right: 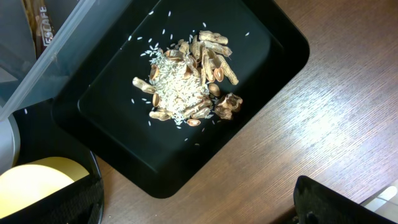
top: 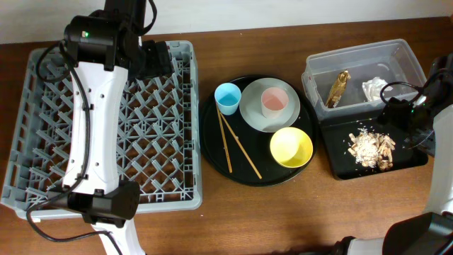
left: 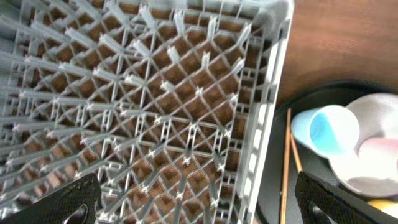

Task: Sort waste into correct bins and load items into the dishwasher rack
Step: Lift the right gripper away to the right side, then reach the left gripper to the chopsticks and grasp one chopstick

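Beige scraps (right: 186, 93) (rice and shells) lie heaped in the black tray (right: 267, 43), just ahead of the right jaws.

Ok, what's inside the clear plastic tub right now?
A gold-brown crinkled wrapper and a crumpled white tissue lie in the clear tub. Its near right corner is hidden under the right arm, so anything there cannot be seen.

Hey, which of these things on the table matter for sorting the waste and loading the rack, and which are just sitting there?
Part of the job: dishwasher rack, light-blue cup, pink cup, grey plate, yellow bowl, wooden chopsticks, gold wrapper, white tissue, food scraps, clear tub, black rectangular tray.

Just lying about: round black tray under the dishes, wooden table.
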Robot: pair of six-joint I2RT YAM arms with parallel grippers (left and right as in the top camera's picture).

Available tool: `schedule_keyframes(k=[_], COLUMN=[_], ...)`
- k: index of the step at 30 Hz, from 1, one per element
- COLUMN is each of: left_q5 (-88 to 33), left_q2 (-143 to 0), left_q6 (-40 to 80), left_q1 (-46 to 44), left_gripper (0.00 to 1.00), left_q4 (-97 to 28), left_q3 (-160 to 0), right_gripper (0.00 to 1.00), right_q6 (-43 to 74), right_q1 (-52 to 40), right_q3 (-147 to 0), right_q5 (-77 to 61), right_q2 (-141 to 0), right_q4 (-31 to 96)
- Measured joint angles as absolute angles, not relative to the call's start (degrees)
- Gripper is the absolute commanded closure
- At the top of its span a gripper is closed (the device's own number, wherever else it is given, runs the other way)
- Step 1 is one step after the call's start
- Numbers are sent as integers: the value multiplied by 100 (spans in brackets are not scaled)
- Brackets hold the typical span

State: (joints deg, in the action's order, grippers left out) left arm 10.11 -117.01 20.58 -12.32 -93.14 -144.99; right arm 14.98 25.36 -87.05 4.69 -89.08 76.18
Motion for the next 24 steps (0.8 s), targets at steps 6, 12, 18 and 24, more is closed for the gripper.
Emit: schedule_keyframes(k=[6, 12, 18, 24], left_q5=[49, -963, -1105, -1116], left_q2=[-11699, -11699, -11701, -11699], left_q6=[1898, 1369, 1284, 1439], left_q1=[-1232, -1734, -2349, -2679], left_gripper=[52, 76, 70, 87], left_q4=[-9649, -9655, -9544, -9583], left_q3=[-14462, -13872, -13679, -13367], right_gripper=[1, 1, 1, 1], right_q6=[1498, 1500, 1500, 1496], right_q1=[2536, 2536, 2536, 2536], right_q3=[-8705, -8705, -8705, -8705], right_q5=[469, 469, 469, 469], right_q2=[-8908, -8908, -8908, -8908], right_q4=[7627, 7627, 7627, 7627])
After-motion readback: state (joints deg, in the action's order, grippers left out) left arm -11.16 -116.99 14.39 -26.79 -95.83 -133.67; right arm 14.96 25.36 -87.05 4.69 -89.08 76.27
